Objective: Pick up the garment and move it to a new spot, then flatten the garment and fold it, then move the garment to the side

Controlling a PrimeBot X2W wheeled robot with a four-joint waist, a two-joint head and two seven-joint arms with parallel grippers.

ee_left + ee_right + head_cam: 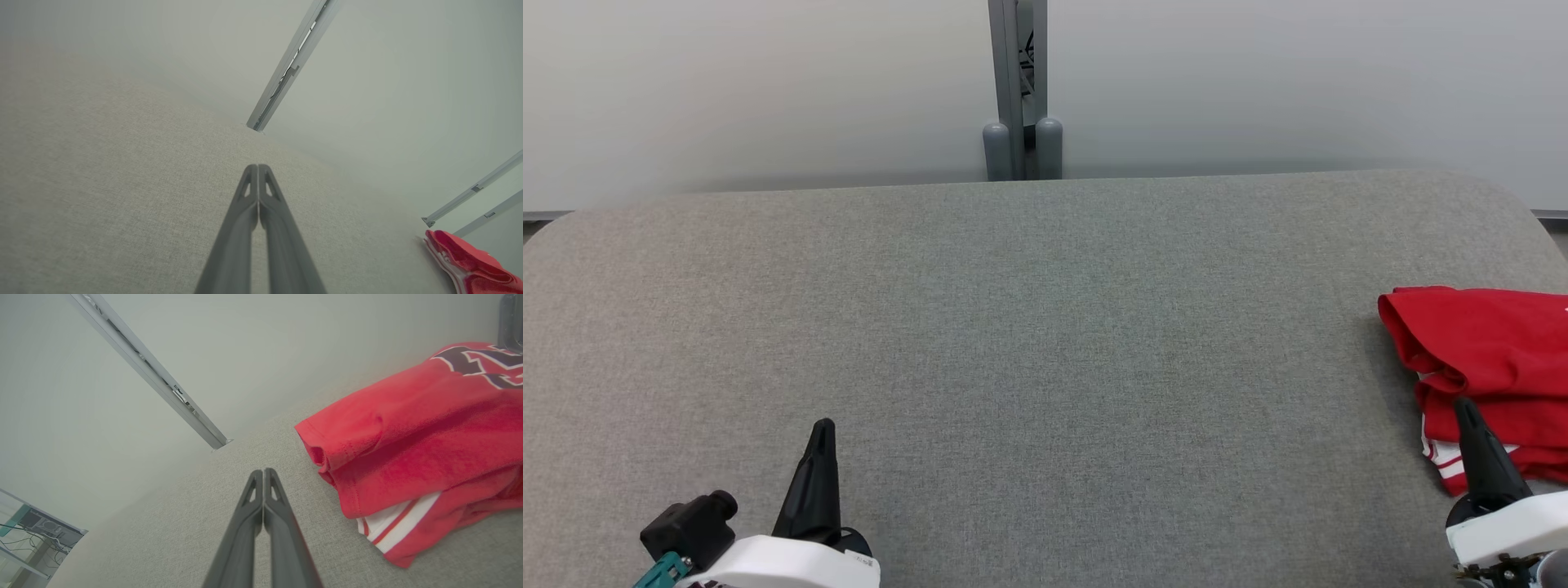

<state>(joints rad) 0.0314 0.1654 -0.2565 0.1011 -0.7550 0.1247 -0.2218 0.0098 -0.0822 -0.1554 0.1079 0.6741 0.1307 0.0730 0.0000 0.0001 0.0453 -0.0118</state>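
Folded red garment (1486, 351) lies right edge of table (1045, 327); left gripper (823, 429) and right gripper (1466, 406) clenched, empty.

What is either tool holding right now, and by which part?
Nothing. The left tool and the right tool are both shut with nothing between their fingers. The red shirt lies folded beside the right tool, apart from it.

Open table (1045, 327); garment (1494, 343) lump right, extent unclear.
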